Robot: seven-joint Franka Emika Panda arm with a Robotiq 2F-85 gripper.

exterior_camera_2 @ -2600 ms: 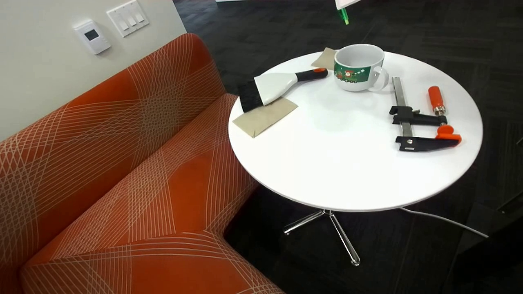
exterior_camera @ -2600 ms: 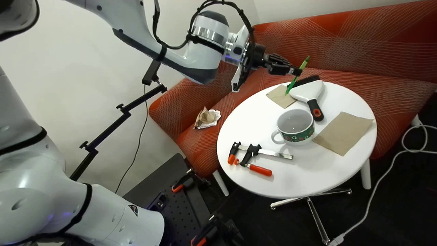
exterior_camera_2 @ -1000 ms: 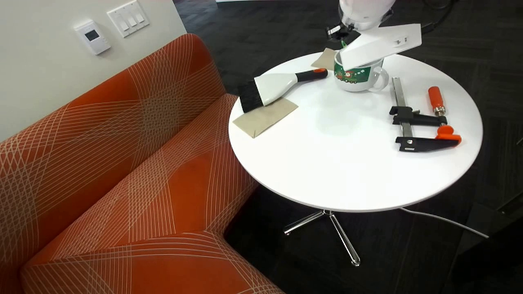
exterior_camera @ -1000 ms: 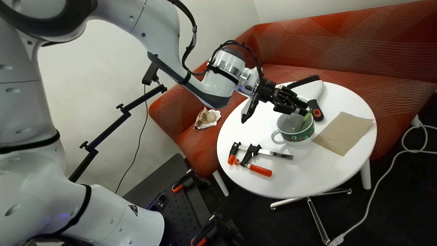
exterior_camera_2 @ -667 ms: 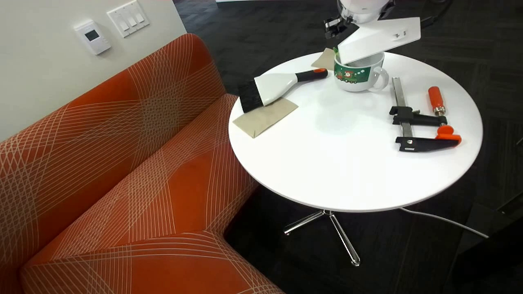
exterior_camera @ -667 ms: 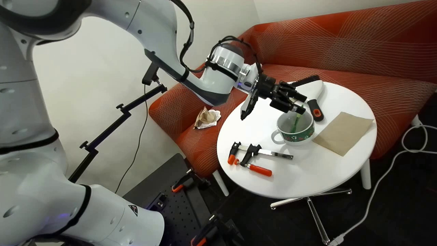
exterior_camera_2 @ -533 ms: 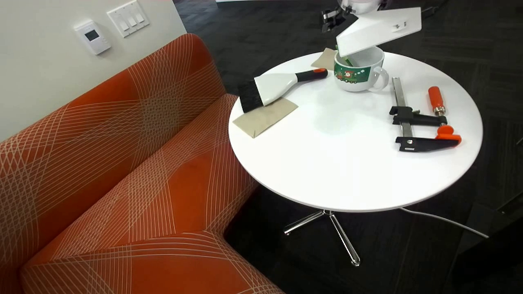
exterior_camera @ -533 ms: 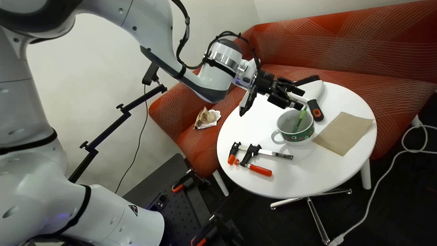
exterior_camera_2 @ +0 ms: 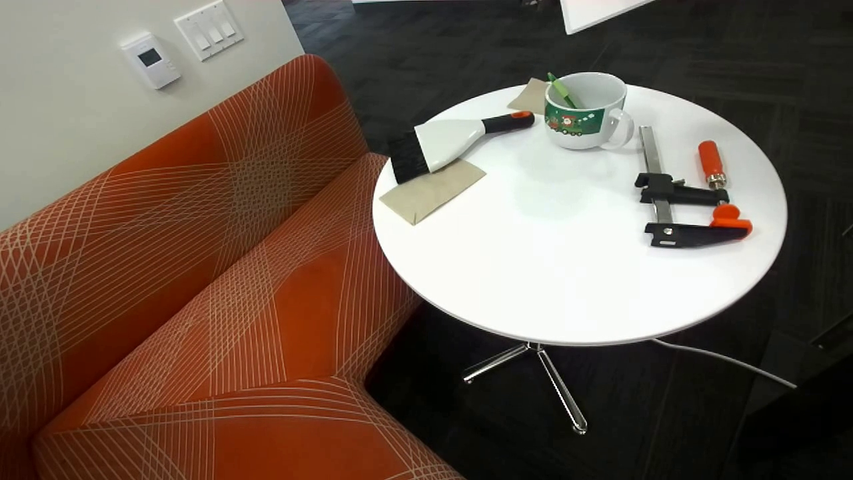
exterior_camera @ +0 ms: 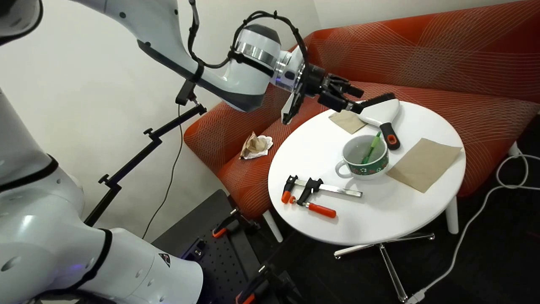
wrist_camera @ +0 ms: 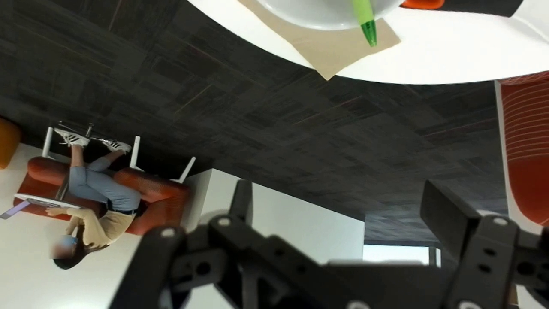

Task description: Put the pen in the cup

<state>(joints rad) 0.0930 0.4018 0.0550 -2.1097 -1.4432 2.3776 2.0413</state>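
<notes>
My jaws gape empty because the thin green plastic pen [exterior_camera_2: 563,92] leans, rim-propped, inside the round white ceramic mug [exterior_camera_2: 580,125].

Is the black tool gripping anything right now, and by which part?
Nothing is held: the tool is open, and the slim green pen leans inside the round white mug.

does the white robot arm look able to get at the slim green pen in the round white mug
Probably yes: the open black gripper is empty, and the slim green pen leans in the round white mug, one end above its rim, with nothing visible covering it.
</notes>
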